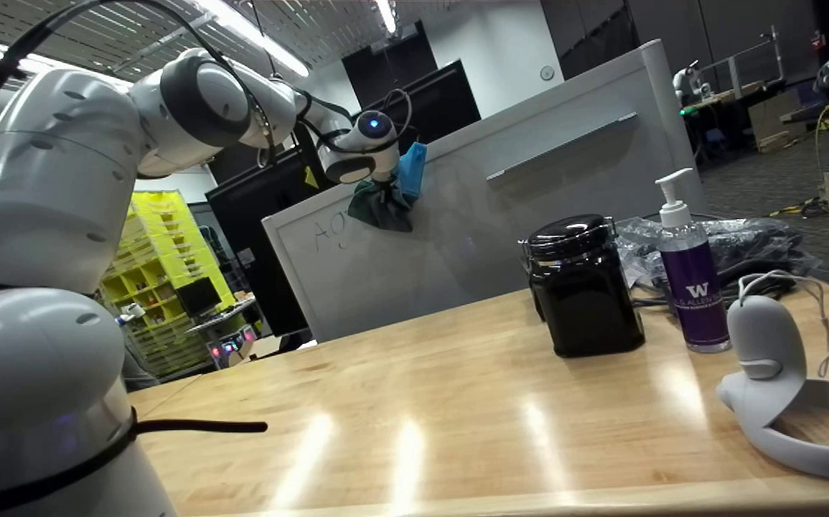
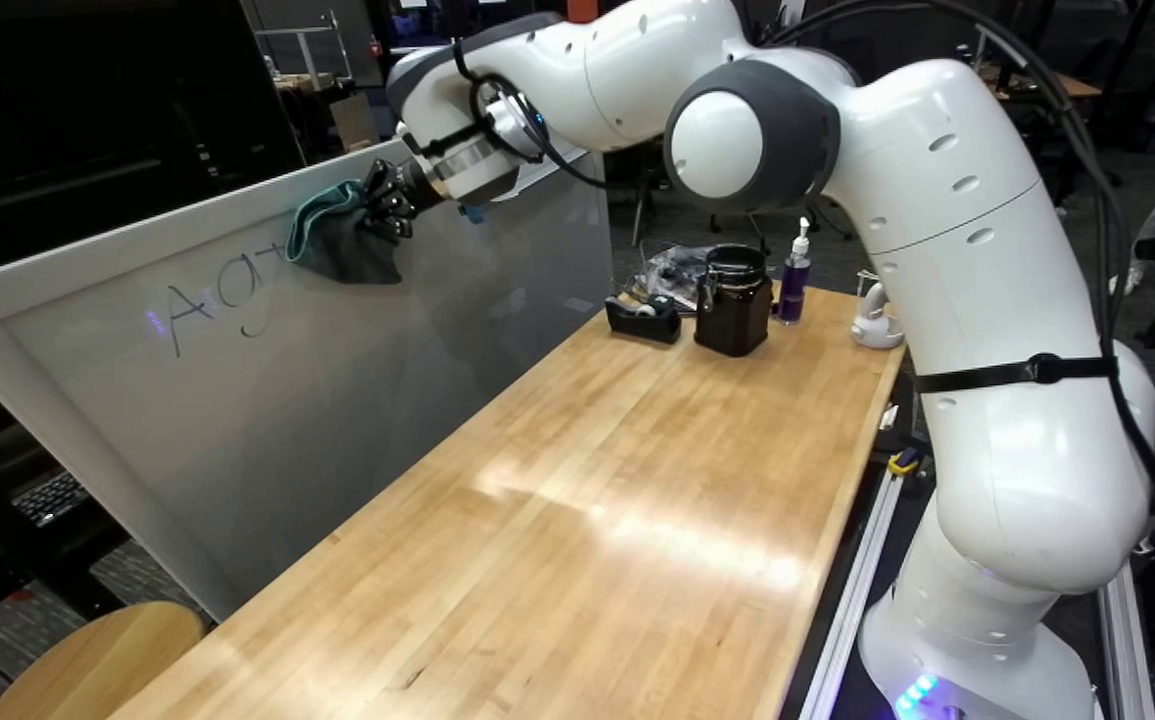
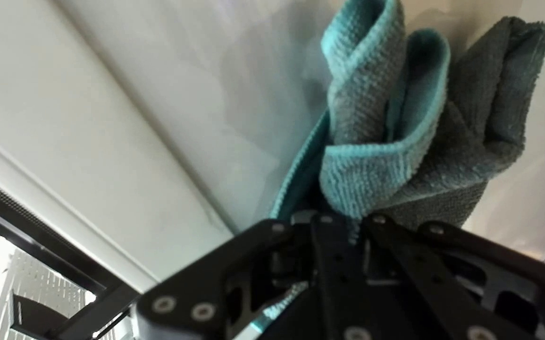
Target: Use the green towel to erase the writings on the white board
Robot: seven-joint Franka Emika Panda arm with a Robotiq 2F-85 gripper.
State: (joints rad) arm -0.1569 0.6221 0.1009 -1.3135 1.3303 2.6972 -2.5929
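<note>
Pinching the green towel (image 2: 342,248) in the tightly closed gripper (image 3: 352,226), just below the top edge of the white board (image 2: 317,390), beside the handwriting (image 2: 222,287) (whether touching the surface, cannot tell).

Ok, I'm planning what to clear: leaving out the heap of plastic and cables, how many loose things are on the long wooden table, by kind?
Containers: 2 (glossy black lidded jar, clear pump bottle with purple label)
Desk tools: 1 (black tape dispenser)
Controllers: 1 (pale grey ringed hand controller)
Total: 4
</note>
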